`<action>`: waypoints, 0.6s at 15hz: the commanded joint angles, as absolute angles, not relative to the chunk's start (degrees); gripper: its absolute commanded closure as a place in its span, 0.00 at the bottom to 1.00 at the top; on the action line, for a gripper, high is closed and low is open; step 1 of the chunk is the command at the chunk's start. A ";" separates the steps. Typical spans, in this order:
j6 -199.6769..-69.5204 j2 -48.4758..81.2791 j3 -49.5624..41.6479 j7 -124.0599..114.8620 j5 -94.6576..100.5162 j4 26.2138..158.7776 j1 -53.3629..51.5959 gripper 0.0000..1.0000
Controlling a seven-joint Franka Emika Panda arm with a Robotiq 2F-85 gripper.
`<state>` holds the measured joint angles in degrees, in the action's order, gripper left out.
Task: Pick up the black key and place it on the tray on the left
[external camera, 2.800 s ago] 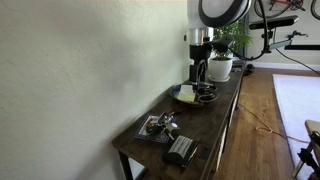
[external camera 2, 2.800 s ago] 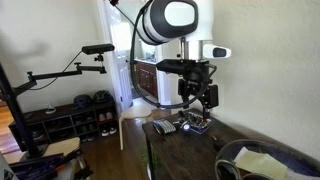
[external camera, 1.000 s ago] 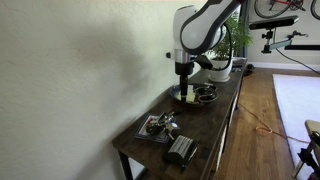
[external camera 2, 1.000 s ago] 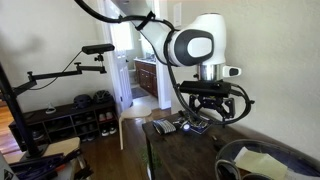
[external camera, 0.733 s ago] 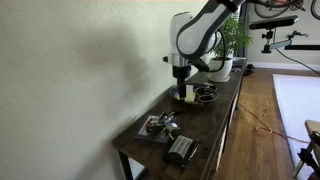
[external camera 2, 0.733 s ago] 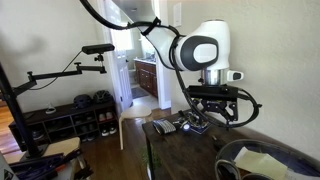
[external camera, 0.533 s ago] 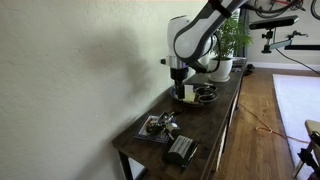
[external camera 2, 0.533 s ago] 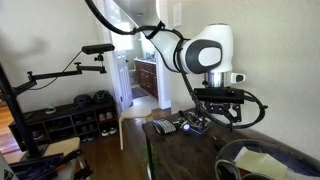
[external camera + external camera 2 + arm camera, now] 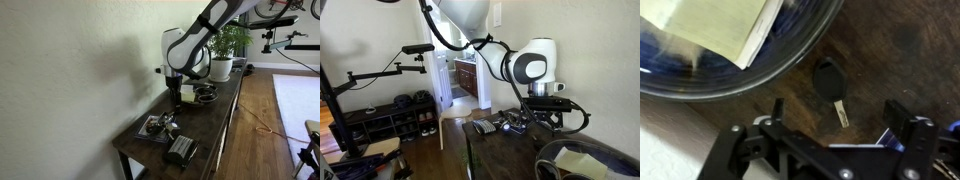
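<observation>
In the wrist view the black key [image 9: 827, 78] lies flat on the dark wood table, its metal blade pointing toward my gripper [image 9: 838, 110]. The gripper is open above the key, one finger [image 9: 777, 107] on each side of the blade, holding nothing. In an exterior view the gripper [image 9: 175, 97] hangs low over the table between the round dish [image 9: 193, 96] and the dark grey tray [image 9: 147, 133]. The tray also shows in an exterior view [image 9: 492, 131], with small items on it. I cannot make out the key in either exterior view.
The round dark dish [image 9: 790, 62] holds a pale paper [image 9: 720, 30] and lies just beside the key. A black ribbed box [image 9: 181, 151] stands at the table's near end. A potted plant [image 9: 222, 55] stands beyond the dish. The wall runs along one table edge.
The arm has moved toward the wall and come lower. The gripper has stayed open and empty.
</observation>
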<state>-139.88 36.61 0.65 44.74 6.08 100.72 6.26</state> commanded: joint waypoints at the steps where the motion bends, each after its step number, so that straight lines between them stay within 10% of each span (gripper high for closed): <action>1: -136.93 39.01 1.72 47.23 8.16 97.31 7.17 0.00; 6: -135.10 40.97 1.48 49.01 9.61 95.21 7.07 0.00; 7: -134.66 41.16 1.57 49.51 9.60 95.00 7.17 0.22; 9: -134.06 41.51 1.65 50.28 9.51 94.60 7.23 0.33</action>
